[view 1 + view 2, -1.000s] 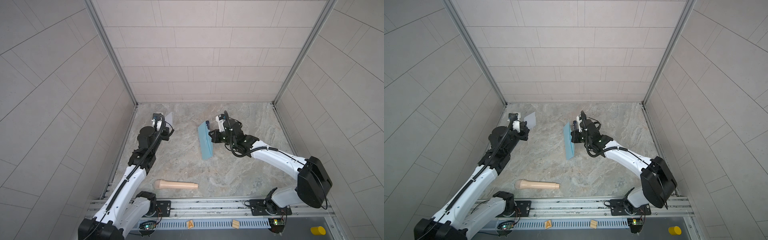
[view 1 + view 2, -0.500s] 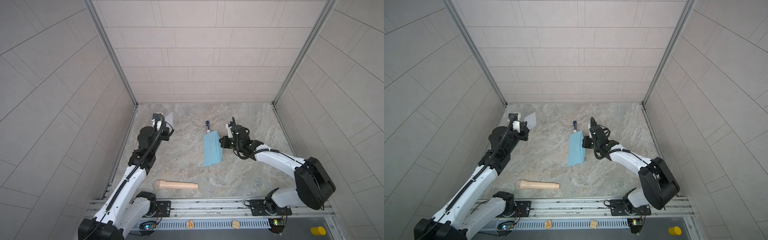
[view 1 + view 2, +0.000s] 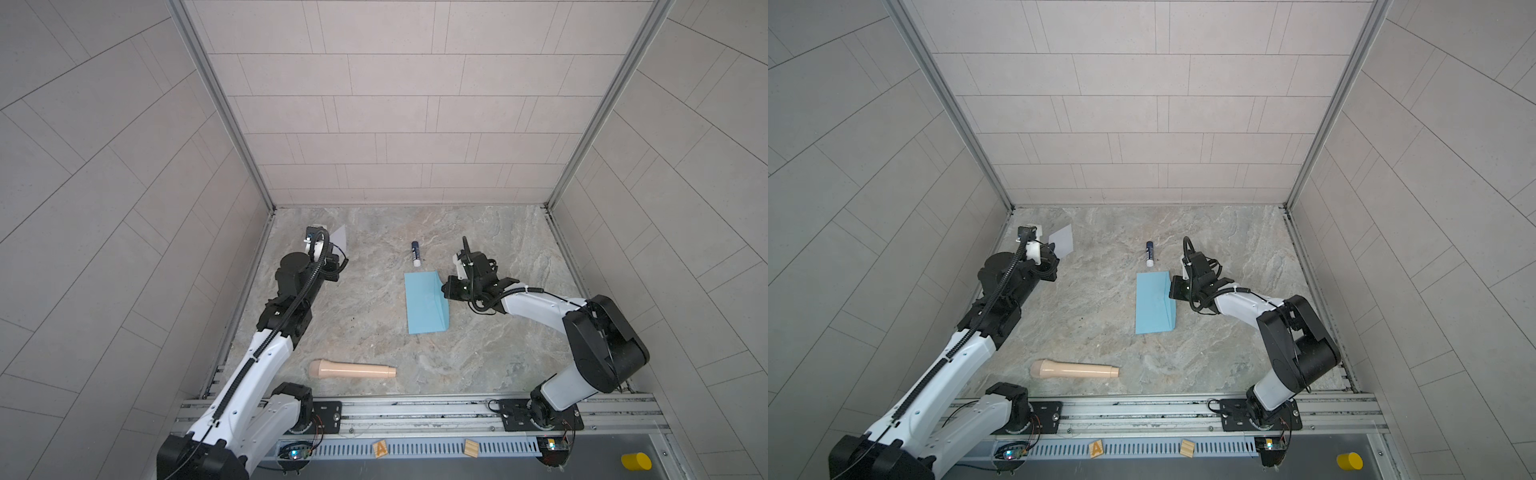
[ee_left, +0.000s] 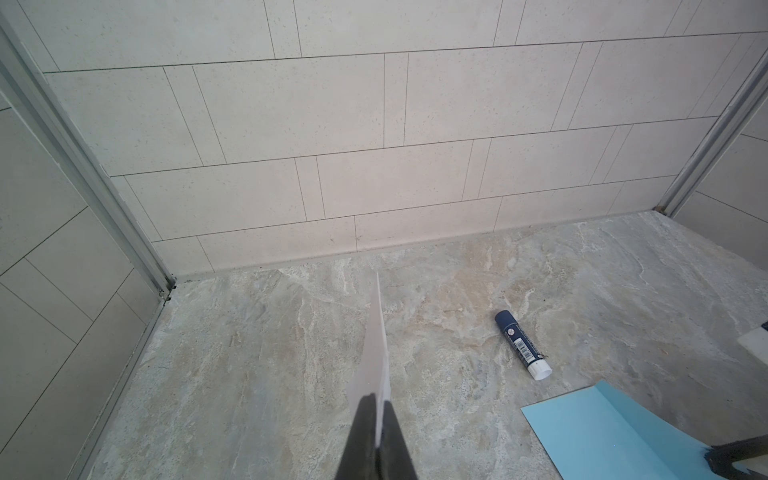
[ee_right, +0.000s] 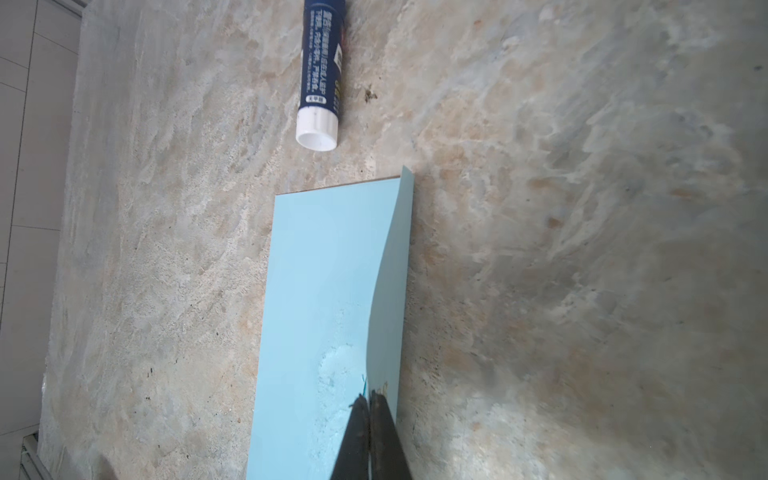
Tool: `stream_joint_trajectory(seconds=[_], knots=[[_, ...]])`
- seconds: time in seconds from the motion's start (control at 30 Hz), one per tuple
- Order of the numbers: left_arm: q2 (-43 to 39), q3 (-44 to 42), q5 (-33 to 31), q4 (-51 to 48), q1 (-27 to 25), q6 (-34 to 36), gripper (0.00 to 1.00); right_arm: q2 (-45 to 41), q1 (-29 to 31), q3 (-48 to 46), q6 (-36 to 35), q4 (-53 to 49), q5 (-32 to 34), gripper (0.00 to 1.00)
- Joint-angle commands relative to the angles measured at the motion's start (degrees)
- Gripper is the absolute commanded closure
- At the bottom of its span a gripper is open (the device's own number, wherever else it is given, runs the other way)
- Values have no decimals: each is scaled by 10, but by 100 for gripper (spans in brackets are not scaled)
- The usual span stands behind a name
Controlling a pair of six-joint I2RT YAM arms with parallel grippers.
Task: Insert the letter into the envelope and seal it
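Marbled stone desk [image 3: 498,232], tiled walls [image 3: 395,124] around it. Glue stick [image 3: 416,253] — dark blue, white end toward the front — lies near back centre. Beige microphone-shaped cylinder [image 3: 352,369] lies near the front edge. Below the desk: two wooden blocks [image 3: 380,449] — one lettered A; a yellow cylinder [image 3: 636,461].

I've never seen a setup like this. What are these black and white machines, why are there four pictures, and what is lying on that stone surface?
They are two robot arms bolted to a rail, each ending in a two-fingered gripper. Two pictures look down from overhead and show nearly the same scene. The other two come from small cameras on the arms' wrists.

The left gripper is shut on a white sheet, the letter, and holds it up above the table. The right gripper pinches the raised flap of a light blue envelope that lies on the table.

Also on the table are a glue stick and a beige handle-shaped thing.
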Motion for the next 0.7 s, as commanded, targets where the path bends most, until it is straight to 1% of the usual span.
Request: stream_joint_trajectory(seconds=[0.0, 0.17, 0.5, 0.67], knots=[[0, 0, 4, 11, 4, -3, 100, 8, -3, 9, 0, 4, -3, 100], [-2, 0, 4, 11, 4, -3, 100, 14, -5, 8, 6, 15, -1, 100], [-3, 0, 5, 11, 5, -3, 100, 15, -7, -4, 26, 70, 14, 100], [-3, 0, 4, 11, 5, -3, 100, 22, -7, -5, 32, 74, 18, 98]])
